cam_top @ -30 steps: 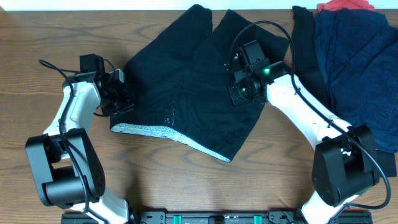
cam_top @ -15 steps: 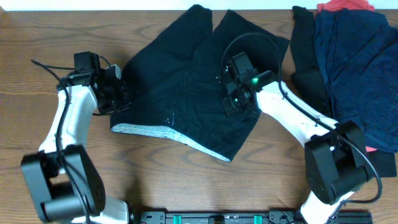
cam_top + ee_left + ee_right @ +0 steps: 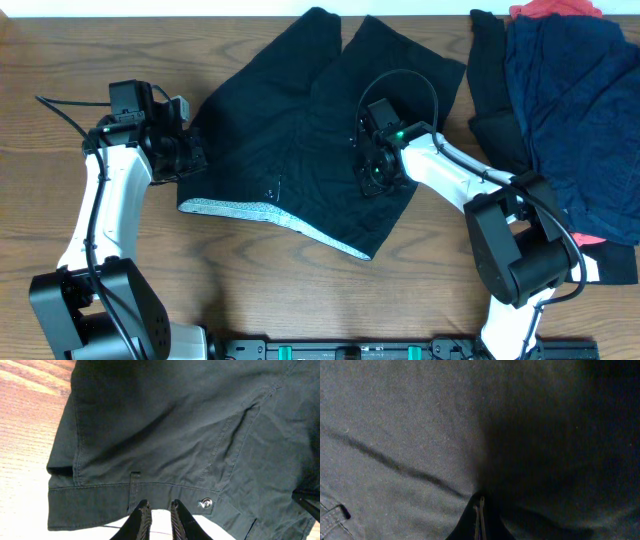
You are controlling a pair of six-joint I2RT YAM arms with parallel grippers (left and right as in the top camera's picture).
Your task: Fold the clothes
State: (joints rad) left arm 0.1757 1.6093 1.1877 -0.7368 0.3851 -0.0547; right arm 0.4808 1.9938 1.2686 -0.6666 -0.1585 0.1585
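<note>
The black shorts [image 3: 290, 120] lie spread across the upper middle of the table [image 3: 300, 290]; my right gripper [image 3: 480, 510], jaws together, presses their lower right, probably pinning them; my left gripper [image 3: 158, 512] sits at the waistband [image 3: 90, 505], jaws nearly together; whether pinching, I cannot tell.

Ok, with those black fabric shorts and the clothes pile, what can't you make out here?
Left wrist view: whether the left gripper holds the waistband of the black fabric shorts; the bottom edge cuts its fingers off.
Right wrist view: whether the shut right gripper pinches any cloth; shadow hides it.
Overhead: the red garment, mostly buried under the navy blue garment and cut by the top edge.
</note>
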